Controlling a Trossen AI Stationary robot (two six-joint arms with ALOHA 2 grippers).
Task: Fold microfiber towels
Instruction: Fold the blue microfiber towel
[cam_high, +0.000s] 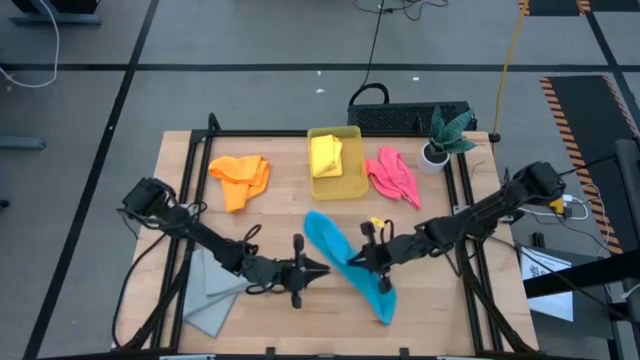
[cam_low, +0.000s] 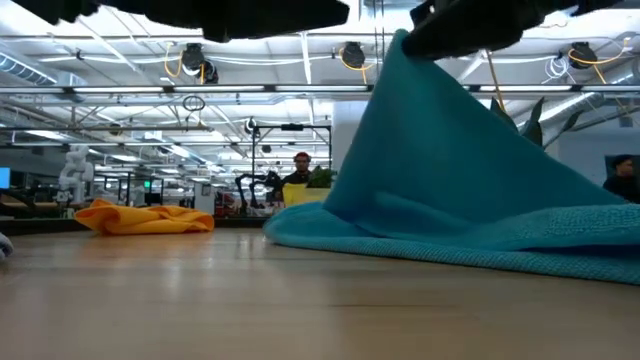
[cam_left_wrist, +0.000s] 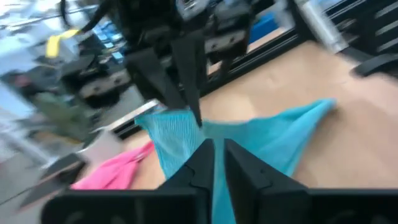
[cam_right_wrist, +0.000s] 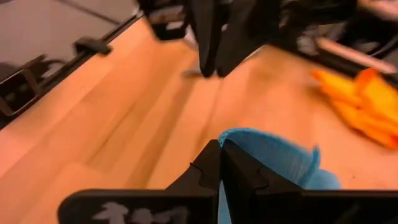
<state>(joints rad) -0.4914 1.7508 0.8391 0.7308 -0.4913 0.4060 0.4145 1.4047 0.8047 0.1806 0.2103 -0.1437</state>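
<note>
The bright blue towel (cam_high: 328, 238) lies in a long slanted strip at the table's middle. Its middle is drawn up into a peak (cam_low: 405, 45), while its two ends rest on the wood. My right gripper (cam_high: 352, 262) is shut on that peak. My left gripper (cam_high: 322, 268) is just left of the towel, pointing at it, its fingers a narrow gap apart (cam_left_wrist: 217, 152) with nothing between them. Further back are the orange towel (cam_high: 240, 178), the pink towel (cam_high: 393, 175) and the yellow towel (cam_high: 325, 155), which is in the bin. The grey towel (cam_high: 212, 295) lies under my left arm. My right gripper pinches the blue towel's raised edge (cam_left_wrist: 186, 117) between its two fingers, about midway along the strip's right side. The fingers (cam_left_wrist: 189, 81) slant down from the table's right. The cloth falls away from them as a sloping sheet (cam_low: 470, 150), and its lower part (cam_low: 450, 240) lies on the table.
A translucent yellow bin (cam_high: 352, 188) stands at the back centre. A potted plant (cam_high: 440, 140) is at the back right corner. A black frame rail (cam_high: 300, 132) runs round the table. Bare wood (cam_high: 290, 215) lies between the orange towel and the blue one.
</note>
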